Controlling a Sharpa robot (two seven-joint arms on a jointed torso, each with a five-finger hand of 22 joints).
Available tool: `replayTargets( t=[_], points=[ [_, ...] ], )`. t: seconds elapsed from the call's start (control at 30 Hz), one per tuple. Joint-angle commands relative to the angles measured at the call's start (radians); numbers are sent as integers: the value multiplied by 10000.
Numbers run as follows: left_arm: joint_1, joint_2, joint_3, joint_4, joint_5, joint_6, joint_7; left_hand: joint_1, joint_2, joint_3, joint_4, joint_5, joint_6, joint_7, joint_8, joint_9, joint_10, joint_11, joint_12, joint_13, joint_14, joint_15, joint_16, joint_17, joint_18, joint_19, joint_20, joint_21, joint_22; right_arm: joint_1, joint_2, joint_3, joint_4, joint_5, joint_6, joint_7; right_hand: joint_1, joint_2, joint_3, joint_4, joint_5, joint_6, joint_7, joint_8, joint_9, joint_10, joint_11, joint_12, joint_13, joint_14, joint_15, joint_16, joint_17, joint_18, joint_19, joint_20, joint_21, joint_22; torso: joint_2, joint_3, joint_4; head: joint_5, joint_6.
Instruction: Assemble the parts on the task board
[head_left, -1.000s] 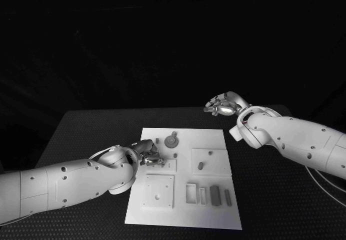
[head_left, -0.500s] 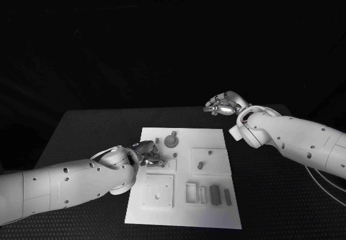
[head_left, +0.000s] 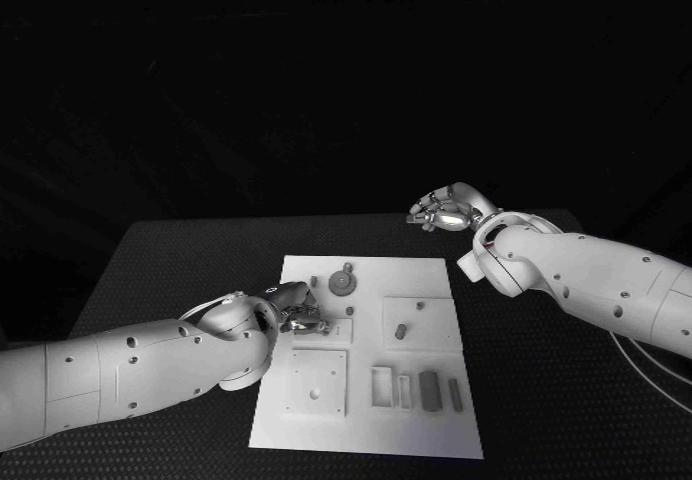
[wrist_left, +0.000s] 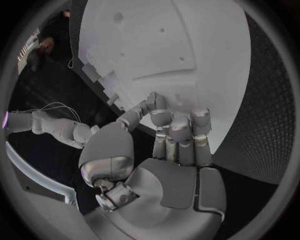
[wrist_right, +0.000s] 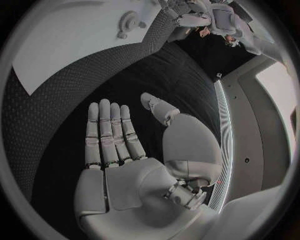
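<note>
I take the task board (head_left: 368, 345) as my landmark: it lies flat in the middle of the black table (head_left: 173, 260), and every small part I care about sits on it. My left hand (head_left: 296, 305) is down over the board's left edge, beside a raised square block (head_left: 316, 382), its fingers (wrist_left: 180, 131) curled together with tips on or just above the white surface; from the left wrist view I cannot tell whether anything is pinched under them. My right hand (head_left: 444, 213) hovers well beyond the board's far right corner, over bare table, fingers straight and apart with nothing in them. A round keyhole-shaped part (head_left: 342, 281) lies near the board's far edge, a short peg (head_left: 401, 330) stands in a square plate at the board's right edge, and slim bars (head_left: 428, 385) rest near its near right corner. I judge these parts to be rigid moulded plastic, very light, smooth and likely to skid or tip if I nudge them sideways. I would take the peg by its sides from above with thumb and fingertip, and the bars across their narrow width, pressing gently since the fit into the recesses probably leaves little play
</note>
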Motion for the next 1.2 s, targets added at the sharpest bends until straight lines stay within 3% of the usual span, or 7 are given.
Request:
replayTargets(
  t=[0.03,1.2],
  points=[
    [-13,6,-1,27,-90,-195,73,650,572,296,-210,43,59,-20,41,7,154,-128,54,-15,116,-224,50,-17,138,71,-965,-26,72,-3,-4,1,10,-12,103,101,-96,6,-14,10,61,-74,3,-39,-15,-61,-7,44,-19,-91,13,-57,-15,-10,-36,27,-50,16,-1,-3,0,-9,2],
    [-23,32,2,-108,-132,-237,121,711,581,312,-227,32,71,-27,48,-4,149,-136,54,-27,116,-230,52,-22,141,77,-969,-27,75,-7,18,1,-10,-11,120,101,-116,13,-29,14,87,-78,2,-37,-18,-65,-5,58,-51,-90,14,-64,-21,-5,-34,30,-75,35,2,5,-2,-14,-8]
  ],
)
